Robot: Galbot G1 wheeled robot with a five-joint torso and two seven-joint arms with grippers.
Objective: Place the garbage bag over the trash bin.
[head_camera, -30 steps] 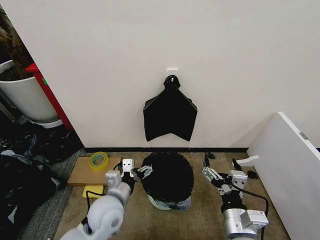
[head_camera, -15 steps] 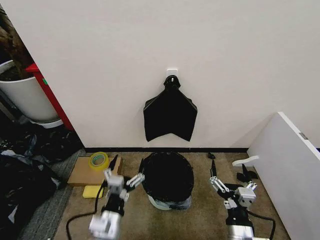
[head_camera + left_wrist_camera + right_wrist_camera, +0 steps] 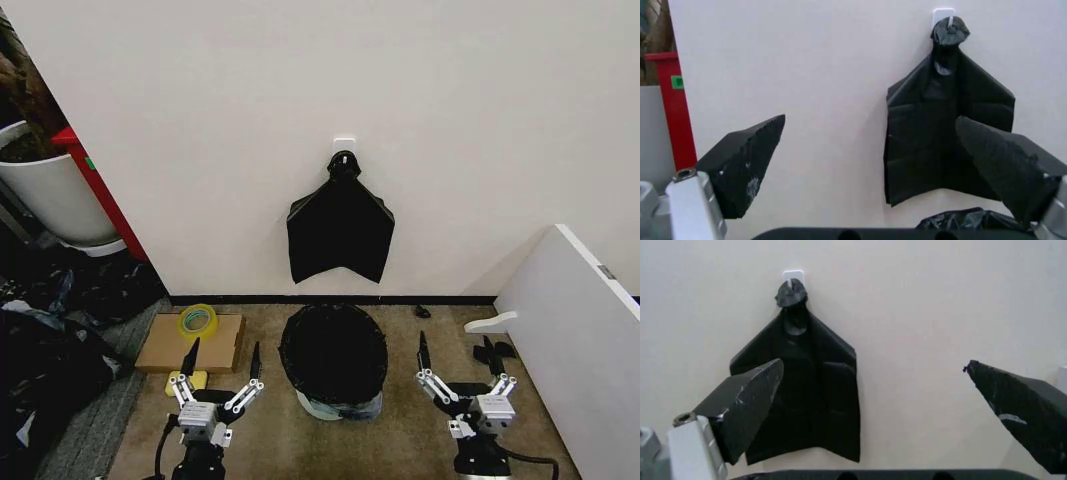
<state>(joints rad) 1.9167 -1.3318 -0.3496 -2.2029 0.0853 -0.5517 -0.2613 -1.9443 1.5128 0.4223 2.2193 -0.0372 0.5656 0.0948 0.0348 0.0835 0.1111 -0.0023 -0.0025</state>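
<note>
Since a second ago I am seeing both arms pulled back from the bin: the left tool (image 3: pixel 222 372), which was at the bag's rim, is now sitting low at about 8 o'clock from the trash bin (image 3: pixel 340 405), and the right tool (image 3: pixel 461 368) is sitting low at about 4 o'clock from it, both well apart from the bag. The left tool's fingers (image 3: pixel 252 368) are spreading wide and holding nothing; the right tool's fingers (image 3: pixel 422 358) are likewise spreading wide with nothing between them.

The garbage bag (image 3: pixel 334 350) is lying draped over the mouth of the trash bin, its black crinkly plastic covering the rim and the upper wall, with only a pale strip of the bin showing at the bottom. The bin is standing on the carpet floor (image 3: pixel 400 445) close to the white wall (image 3: pixel 300 90).

Above the bin, at 12 o'clock, a flat black bundle of bags (image 3: pixel 340 235) is hanging from a white wall hook (image 3: pixel 344 145). In the left wrist view I am looking between the two dark fingers (image 3: pixel 750 162) at that same bundle (image 3: pixel 940 125), with a bit of the garbage bag (image 3: pixel 967 220) peeking in low. A cardboard box (image 3: pixel 165 345) carrying a roll of yellow tape (image 3: pixel 198 320) is lying at 9 o'clock from the bin, and a white panel (image 3: pixel 575 340) is standing at 3 o'clock.
</note>
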